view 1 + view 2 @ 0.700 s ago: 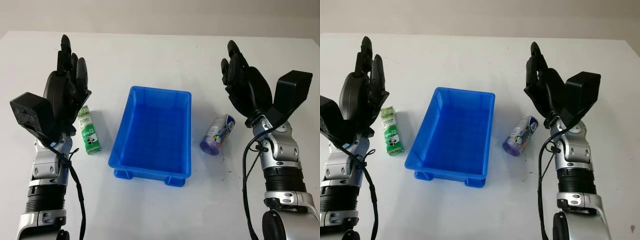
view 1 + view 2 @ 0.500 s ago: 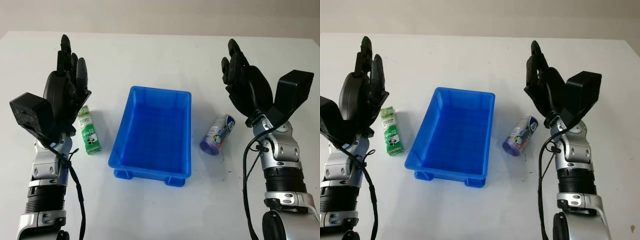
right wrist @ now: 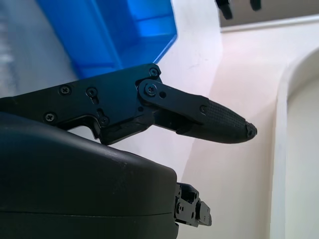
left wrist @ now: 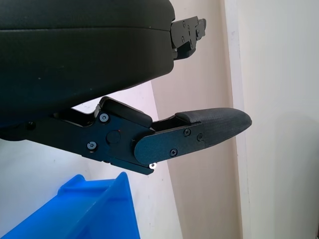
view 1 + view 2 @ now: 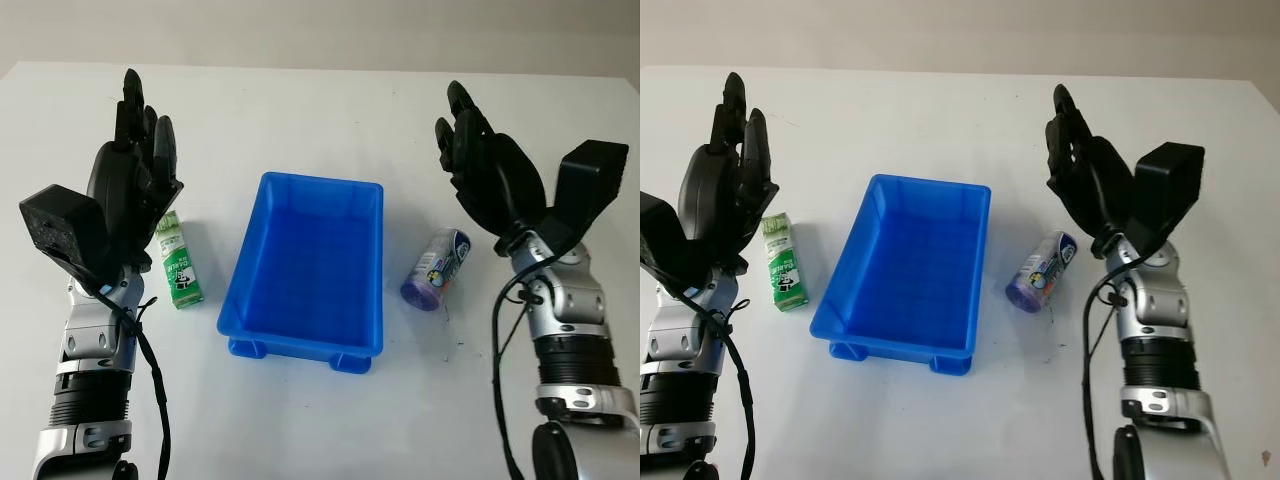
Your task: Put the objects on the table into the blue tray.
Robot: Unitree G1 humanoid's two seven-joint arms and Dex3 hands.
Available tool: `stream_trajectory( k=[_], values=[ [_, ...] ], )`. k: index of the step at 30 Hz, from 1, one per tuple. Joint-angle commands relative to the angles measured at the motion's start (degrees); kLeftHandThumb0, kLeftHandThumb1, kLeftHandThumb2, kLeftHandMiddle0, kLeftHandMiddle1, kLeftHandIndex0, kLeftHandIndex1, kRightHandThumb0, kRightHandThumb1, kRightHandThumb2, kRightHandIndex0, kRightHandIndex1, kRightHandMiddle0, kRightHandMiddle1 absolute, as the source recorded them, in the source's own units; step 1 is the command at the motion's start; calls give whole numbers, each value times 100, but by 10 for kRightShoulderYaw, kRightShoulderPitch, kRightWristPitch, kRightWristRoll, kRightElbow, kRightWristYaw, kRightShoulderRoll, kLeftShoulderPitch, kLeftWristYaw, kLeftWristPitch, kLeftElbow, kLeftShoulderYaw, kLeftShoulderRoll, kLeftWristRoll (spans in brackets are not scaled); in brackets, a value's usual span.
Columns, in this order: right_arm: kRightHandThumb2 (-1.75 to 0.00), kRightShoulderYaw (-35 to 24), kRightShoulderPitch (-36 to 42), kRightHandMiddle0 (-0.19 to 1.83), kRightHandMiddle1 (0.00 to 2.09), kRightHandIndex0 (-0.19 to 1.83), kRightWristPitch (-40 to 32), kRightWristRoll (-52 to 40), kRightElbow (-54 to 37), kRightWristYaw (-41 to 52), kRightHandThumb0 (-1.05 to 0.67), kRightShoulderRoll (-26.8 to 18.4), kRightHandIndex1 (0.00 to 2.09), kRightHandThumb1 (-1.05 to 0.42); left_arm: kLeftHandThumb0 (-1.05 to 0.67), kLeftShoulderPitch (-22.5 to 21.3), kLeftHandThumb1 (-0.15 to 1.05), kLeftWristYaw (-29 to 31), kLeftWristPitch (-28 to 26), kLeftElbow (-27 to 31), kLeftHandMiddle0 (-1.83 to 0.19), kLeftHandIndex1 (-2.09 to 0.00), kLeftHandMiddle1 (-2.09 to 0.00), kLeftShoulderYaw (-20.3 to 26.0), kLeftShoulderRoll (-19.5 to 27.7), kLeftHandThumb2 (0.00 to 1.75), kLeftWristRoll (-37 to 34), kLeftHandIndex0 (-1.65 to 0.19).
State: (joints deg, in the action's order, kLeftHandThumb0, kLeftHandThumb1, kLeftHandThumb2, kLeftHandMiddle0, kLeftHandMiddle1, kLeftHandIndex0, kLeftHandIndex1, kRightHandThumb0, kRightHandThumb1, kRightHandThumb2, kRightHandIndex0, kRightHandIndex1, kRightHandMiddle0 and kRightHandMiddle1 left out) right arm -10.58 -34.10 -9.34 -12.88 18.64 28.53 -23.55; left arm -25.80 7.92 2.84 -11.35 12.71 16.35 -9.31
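- Left eye view: blue tray (image 5: 304, 268) at the middle of the white table (image 5: 320, 110), long side running away from the robot, nothing inside.
- Green and white carton (image 5: 177, 262) flat on the table just beside the tray's left wall, not touching it.
- Purple and white can (image 5: 437, 267) on its side to the right of the tray, near but apart from it, tilted with its top end pointing away and to the right.
- Left hand (image 5: 135, 185) raised above the table just left of the carton, fingers (image 5: 130, 100) extended and holding nothing; open.
- Right hand (image 5: 490, 175) raised above and slightly behind the can, fingers (image 5: 455, 100) extended, holding nothing; open.
- Left wrist view: one black finger (image 4: 199, 132) stretched out, a corner of the tray beneath it.
- Right wrist view: one finger (image 3: 209, 117) stretched out likewise, part of the tray behind it.
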Motion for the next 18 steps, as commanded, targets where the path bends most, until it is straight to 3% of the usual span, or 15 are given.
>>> stream_trajectory(
  k=[1, 8, 11, 15, 18],
  values=[
    [-57, 3, -21, -19, 0, -19, 25, 5, 1, 29, -74, -34, 0, -105, -76, -4, 105, -2, -1, 10, 19, 0, 0, 2, 2, 66, 2, 19],
    [-10, 37, -27, -5, 8, -8, 63, 64, -40, 131, -75, -154, 6, -98, -76, -1, 105, 0, -8, 18, 19, 0, 0, 6, 3, 65, -7, 19],
    [-4, 51, -12, 2, 9, -1, 54, 100, -85, 156, -69, -207, 9, -89, -77, -1, 105, 3, -5, 17, 19, 0, 0, 6, 5, 64, -7, 19],
    [-4, 72, 25, 8, 8, 6, 103, 175, -140, 173, -73, -275, 10, -85, -77, -3, 105, -1, -10, 20, 19, 0, 0, 6, 7, 64, -3, 19],
    [-4, 75, 48, 8, 7, 5, 108, 196, -176, 186, -67, -301, 8, -81, -78, -5, 105, -6, -14, 21, 19, 0, 0, 6, 6, 64, -2, 19]
  ],
)
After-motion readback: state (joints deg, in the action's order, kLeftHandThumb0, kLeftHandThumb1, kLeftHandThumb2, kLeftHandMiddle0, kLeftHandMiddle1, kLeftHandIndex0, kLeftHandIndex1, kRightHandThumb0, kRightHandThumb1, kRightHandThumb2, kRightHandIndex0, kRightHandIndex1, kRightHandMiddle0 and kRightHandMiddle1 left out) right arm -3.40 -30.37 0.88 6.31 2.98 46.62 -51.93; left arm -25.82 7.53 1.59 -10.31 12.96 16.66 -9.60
